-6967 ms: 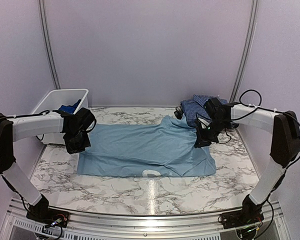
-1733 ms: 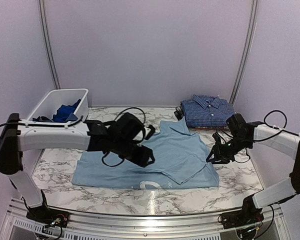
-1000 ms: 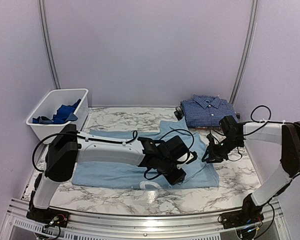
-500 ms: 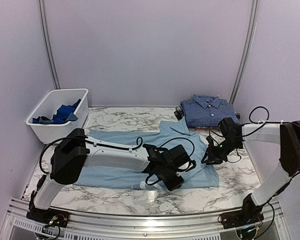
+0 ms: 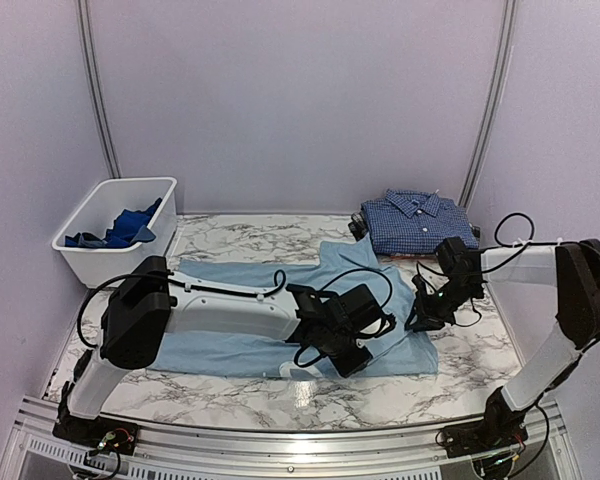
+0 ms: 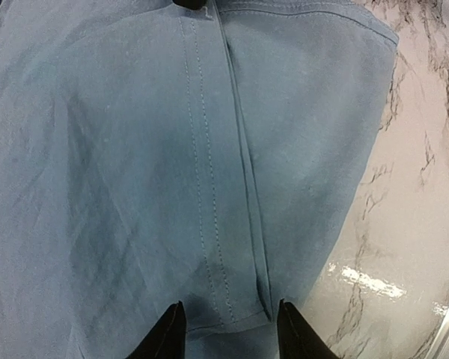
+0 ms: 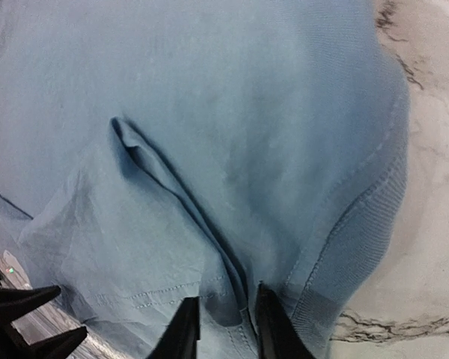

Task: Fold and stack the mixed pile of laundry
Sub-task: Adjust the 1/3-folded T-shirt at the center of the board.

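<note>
Blue cotton all across the middle of the marble table [image 5: 485, 345]: the light blue T-shirt [image 5: 220, 355] lies spread flat, and both arms are working its right-hand end. The left gripper [image 6: 228, 338] has its fingers spread, one each side of a double-stitched hem fold, the cloth lying flat under them, nothing pinched. My read is that it is lined up to take that edge for a fold. Over at the shirt's right border, the right gripper [image 7: 228, 329] has its fingers close together, and a ridge of fabric runs straight up into the gap beside the ribbed band. That looks like a pinch on the T-shirt, probably to anchor or lift that side.

Around them, the navy check button shirt [image 5: 415, 222] sits folded at the back right corner, just behind the right arm, the likely home for the stack. The white bin [image 5: 100, 262] stands back left, well apart, with a royal blue garment [image 5: 132, 220] inside, waiting its turn.

Trouble spots: the left arm [image 5: 220, 312] stretches right across the shirt's body, so any fold has to clear it, and the two grippers are near one another.
</note>
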`<action>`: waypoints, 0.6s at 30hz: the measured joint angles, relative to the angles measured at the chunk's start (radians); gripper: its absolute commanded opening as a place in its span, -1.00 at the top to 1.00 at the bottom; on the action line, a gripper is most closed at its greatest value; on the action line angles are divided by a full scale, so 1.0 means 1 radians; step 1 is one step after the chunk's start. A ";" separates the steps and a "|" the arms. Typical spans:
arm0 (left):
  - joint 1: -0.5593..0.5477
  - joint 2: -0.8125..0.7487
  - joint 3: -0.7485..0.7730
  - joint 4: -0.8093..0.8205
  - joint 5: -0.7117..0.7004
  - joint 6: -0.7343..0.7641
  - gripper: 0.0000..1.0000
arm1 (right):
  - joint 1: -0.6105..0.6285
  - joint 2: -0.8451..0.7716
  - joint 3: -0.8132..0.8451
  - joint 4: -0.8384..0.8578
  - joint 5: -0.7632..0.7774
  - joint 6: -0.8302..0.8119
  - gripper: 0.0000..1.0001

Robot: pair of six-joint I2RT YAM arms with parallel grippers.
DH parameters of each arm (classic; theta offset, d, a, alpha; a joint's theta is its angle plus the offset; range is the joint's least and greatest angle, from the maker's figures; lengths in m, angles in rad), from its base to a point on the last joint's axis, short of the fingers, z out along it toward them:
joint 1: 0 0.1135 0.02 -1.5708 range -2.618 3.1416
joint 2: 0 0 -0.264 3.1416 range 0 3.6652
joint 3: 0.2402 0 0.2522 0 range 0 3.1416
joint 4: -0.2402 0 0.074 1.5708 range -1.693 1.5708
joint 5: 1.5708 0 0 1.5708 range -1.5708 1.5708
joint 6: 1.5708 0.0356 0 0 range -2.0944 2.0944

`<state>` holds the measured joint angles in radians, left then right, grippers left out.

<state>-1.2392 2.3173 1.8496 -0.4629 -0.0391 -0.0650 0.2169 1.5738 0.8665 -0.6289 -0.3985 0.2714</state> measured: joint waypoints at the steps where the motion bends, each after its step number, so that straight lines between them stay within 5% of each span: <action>1: 0.000 0.000 0.002 0.000 -0.002 -0.001 0.13 | 0.002 0.001 0.000 0.000 0.000 0.000 0.73; 8: 0.000 0.002 0.020 0.000 -0.007 -0.003 0.13 | 0.008 0.006 0.000 0.000 -0.001 -0.002 0.89; 14: 0.000 0.016 0.033 0.001 -0.017 -0.002 0.13 | 0.010 0.006 0.000 0.000 -0.001 -0.001 0.54; 18: 0.000 0.040 0.033 0.000 -0.027 -0.002 0.17 | 0.010 0.006 0.004 -0.008 0.003 -0.003 0.62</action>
<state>-1.2392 2.3573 1.8828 -0.4629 -0.0658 -0.0666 0.2264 1.5799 0.8703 -0.6365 -0.3954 0.2680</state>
